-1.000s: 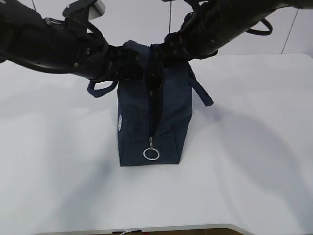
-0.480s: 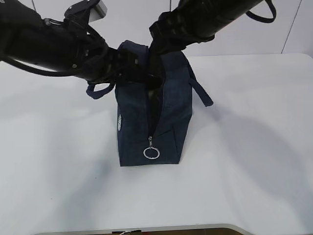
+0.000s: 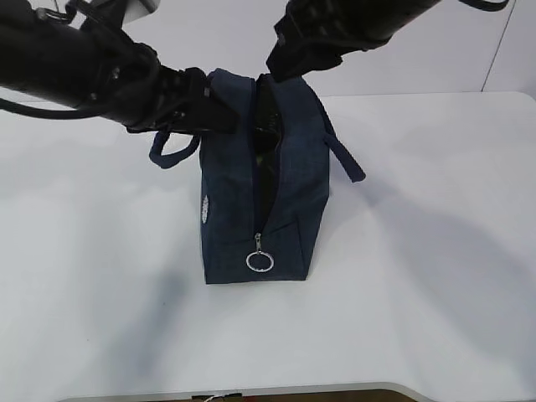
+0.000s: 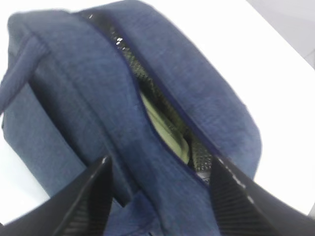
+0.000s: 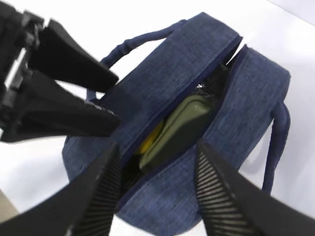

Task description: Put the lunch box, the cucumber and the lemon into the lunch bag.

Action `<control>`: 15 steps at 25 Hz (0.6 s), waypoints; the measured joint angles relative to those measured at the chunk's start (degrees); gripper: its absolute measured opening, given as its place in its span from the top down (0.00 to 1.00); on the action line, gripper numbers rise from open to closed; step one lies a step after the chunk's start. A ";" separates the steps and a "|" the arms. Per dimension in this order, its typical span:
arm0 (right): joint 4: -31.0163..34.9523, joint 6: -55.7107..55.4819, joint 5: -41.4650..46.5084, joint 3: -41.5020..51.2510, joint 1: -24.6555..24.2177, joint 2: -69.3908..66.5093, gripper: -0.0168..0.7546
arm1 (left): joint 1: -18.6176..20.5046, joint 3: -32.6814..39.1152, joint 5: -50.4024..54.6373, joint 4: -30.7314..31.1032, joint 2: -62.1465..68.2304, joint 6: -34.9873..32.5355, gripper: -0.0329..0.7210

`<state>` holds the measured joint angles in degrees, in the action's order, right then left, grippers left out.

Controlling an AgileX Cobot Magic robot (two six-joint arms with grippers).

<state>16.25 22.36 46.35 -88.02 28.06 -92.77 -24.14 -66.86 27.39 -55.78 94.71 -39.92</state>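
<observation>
The lunch bag [image 3: 261, 188] is found standing upright near the middle of the surface [image 3: 435, 251], toward its far edge, its zipper slit parted along the top and its ring pull [image 3: 260, 262] hanging low on the near end. Inside the slit, the sage-green lid of the lunch box [image 5: 179, 129] is seen standing on edge, with the yellow lemon [image 5: 150, 139] just beside it. The cucumber cannot be made out in any view.

The left gripper [image 4: 157, 196] is spread, its fingers straddling the bag's top edge without pinching the fabric. The right gripper [image 5: 157, 191] is likewise spread and empty, held above the opening.

The bag is judged soft and yielding: its walls would sag or fold if pressed, and the slit would narrow once unsupported. The loop handles [image 3: 172, 151] or the fabric lip beside the zipper are judged the soundest places to take hold. The glass box is judged rigid, heavy for its size and breakable; the lemon firm and inclined to roll.

Ample bare surface is noted left, right and toward the near edge. Room is tightest above the bag, where both arms converge.
</observation>
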 joint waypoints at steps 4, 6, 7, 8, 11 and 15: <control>1.07 2.43 2.50 -0.09 0.00 0.32 0.46 | 0.00 0.00 0.84 0.46 -2.41 -2.66 0.35; 2.92 4.18 2.86 0.14 0.00 0.45 0.46 | 0.00 0.00 1.06 0.47 -3.38 -3.92 0.35; 4.12 5.26 2.86 0.66 0.00 0.59 0.46 | 0.00 0.00 1.19 0.59 -3.84 -4.49 0.35; 5.04 6.09 2.86 1.57 0.00 0.82 0.46 | 0.00 0.00 1.32 0.72 -4.04 -4.93 0.35; 8.45 8.73 1.28 5.52 0.00 2.37 0.46 | 0.00 0.00 3.13 2.74 -4.73 -5.46 0.35; 11.24 11.33 -3.03 11.73 0.00 5.40 0.46 | 0.00 0.00 5.84 6.09 -4.78 -5.58 0.35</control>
<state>27.49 33.69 43.32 -76.29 28.06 -87.37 -24.14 -66.86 33.23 -49.69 89.94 -45.50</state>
